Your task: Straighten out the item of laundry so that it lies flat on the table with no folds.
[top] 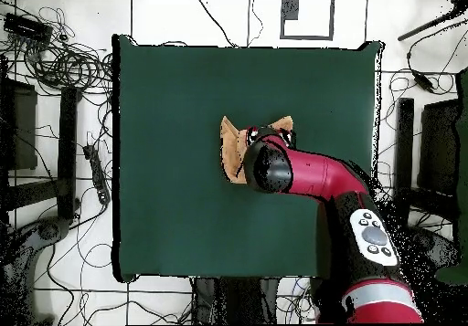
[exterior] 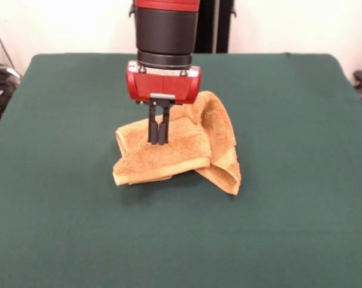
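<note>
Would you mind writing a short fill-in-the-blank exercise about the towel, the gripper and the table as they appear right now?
1. The towel lies crumpled and folded on the dark ____ table.
2. The gripper comes down onto the towel from ____.
3. The gripper's two fingers stand close together, so it is ____.
4. The housing just above the fingers is ____ in colour.

Missing words: green; above; shut; red

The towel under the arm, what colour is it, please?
Mustard-yellow towel, clearest in the front view.
</note>
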Controlling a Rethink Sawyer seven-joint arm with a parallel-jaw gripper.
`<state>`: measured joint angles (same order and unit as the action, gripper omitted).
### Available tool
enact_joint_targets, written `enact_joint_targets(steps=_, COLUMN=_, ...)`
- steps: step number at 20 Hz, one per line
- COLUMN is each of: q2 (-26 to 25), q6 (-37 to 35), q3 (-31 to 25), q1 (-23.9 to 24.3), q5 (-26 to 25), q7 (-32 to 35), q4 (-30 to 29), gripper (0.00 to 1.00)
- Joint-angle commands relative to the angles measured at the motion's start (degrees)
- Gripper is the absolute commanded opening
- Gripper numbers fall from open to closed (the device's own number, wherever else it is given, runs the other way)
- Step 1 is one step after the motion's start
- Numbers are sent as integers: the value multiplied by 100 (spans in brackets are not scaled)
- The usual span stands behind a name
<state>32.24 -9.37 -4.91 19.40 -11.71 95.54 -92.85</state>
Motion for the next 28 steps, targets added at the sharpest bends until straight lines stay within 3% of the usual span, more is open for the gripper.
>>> enact_joint_targets(steps=1, q2=-542, q6=238, q3=-597, q1=-16, q5=-292, q7=537, q4=-575, gripper=0)
enact_joint_targets(steps=14, q2=-504, q6=-192, q3=-668, q1=185, q5=-514, q7=302, q4=-491, gripper=0)
enact_joint_targets(steps=21, q2=-881, q6=-340, q3=-461, q1=141, q5=-584, q7=249, q4=-235, gripper=0)
enact_joint_targets(steps=28, q2=-886, q6=-360, q3=-514, q1=241, q5=-593, q7=203, q4=-315, gripper=0)
